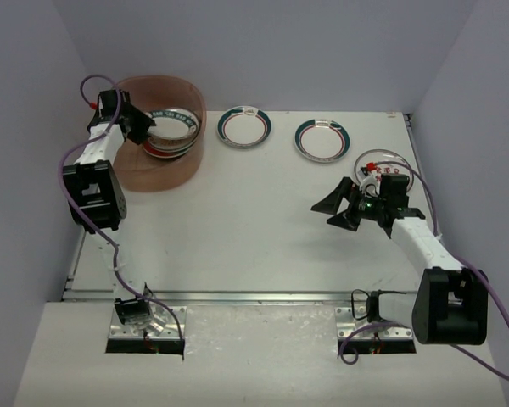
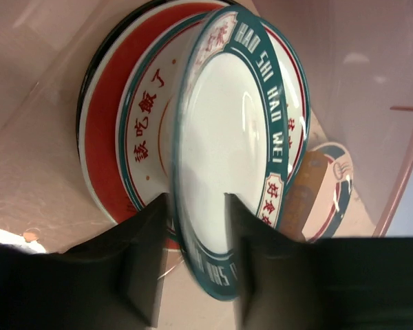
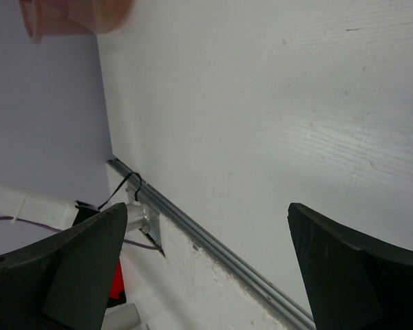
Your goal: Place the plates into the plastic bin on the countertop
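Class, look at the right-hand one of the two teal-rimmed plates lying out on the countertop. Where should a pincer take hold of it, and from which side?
Pinch its near rim. The plate lies flat on the countertop, so only its thin edge offers a hold. It is probably best to come down from the near side, where the open right pincer is.

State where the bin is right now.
Top view: the bin sits at the table's far-left corner, the left gripper reaching into it, the nearest loose plate to its right.
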Robot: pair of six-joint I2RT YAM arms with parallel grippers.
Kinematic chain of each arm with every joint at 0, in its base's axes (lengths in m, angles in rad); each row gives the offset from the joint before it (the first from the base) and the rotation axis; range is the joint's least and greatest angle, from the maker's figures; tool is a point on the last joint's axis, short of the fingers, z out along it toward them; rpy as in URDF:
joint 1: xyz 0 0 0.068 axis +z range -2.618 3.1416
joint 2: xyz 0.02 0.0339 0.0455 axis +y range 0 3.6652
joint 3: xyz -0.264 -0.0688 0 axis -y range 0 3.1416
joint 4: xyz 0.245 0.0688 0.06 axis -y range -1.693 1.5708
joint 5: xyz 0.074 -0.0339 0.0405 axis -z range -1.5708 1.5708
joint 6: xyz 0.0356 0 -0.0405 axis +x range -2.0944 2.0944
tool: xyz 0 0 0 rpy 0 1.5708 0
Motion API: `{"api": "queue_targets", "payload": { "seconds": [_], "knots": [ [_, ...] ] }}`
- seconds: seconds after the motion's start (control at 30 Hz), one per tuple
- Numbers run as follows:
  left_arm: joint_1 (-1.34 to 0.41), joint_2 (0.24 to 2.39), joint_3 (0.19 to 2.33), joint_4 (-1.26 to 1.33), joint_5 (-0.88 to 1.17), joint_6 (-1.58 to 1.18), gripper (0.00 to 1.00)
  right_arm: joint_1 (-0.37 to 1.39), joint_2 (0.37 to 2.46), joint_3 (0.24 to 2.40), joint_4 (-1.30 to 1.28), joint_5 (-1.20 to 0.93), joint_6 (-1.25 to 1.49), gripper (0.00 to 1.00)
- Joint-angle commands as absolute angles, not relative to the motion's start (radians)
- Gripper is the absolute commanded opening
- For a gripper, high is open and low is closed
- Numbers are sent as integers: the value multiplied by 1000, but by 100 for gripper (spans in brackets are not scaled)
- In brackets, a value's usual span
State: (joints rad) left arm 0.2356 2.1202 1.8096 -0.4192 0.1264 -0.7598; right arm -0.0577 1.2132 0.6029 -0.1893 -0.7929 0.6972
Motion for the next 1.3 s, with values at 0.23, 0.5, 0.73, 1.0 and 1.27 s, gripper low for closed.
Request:
{"api": "queue_targets", "payload": {
  "seconds": [0.23, 0.5, 0.73, 1.0, 1.27],
  "knots": [
    [207, 2301, 2176, -714, 92, -654, 100, -63, 1287, 732, -320, -586, 679, 99],
    [202, 2374, 2225, -794, 160, -611, 100, -68, 1206, 750, -390, -345, 791, 99],
    [198, 2279, 2240, -828, 128, -549, 100, -80, 1190, 713, -400, -266, 937, 99],
    [197, 1873, 2022, -755, 156, -526, 100, -115, 997, 401, -148, -40, 1252, 99],
    [68, 1259, 1422, -468, 282, -529, 100, -205, 1073, 183, 248, 226, 1507, 99]
  ]
}}
